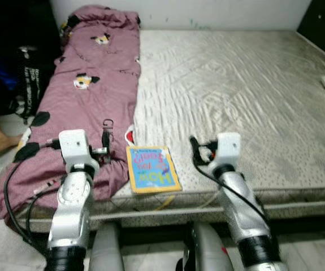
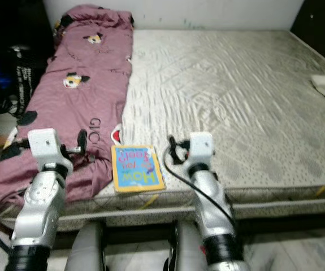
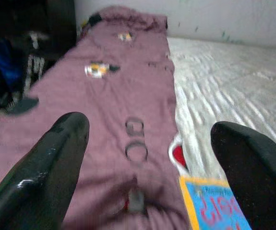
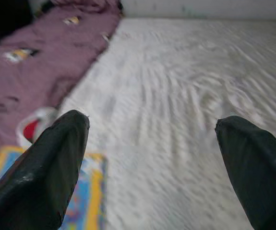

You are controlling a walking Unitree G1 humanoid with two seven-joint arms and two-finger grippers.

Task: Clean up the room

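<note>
So far I am judging the cleaning as hardly begun. From my head, the book (image 1: 152, 168) is lying at the mattress (image 1: 252, 96) edge, beside the purple blanket (image 1: 89, 96). My left gripper (image 3: 147, 158) is hovering spread over the blanket. My right gripper (image 4: 150, 163) is also spread, holding nothing, near the book.

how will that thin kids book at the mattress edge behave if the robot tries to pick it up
The book lies flat and looks thin, so it is probably light but hard to get fingers under. Its cover looks glossy, so it may slide on the mattress when pushed. Gripped by one edge, it would likely sag or fall open.
</note>
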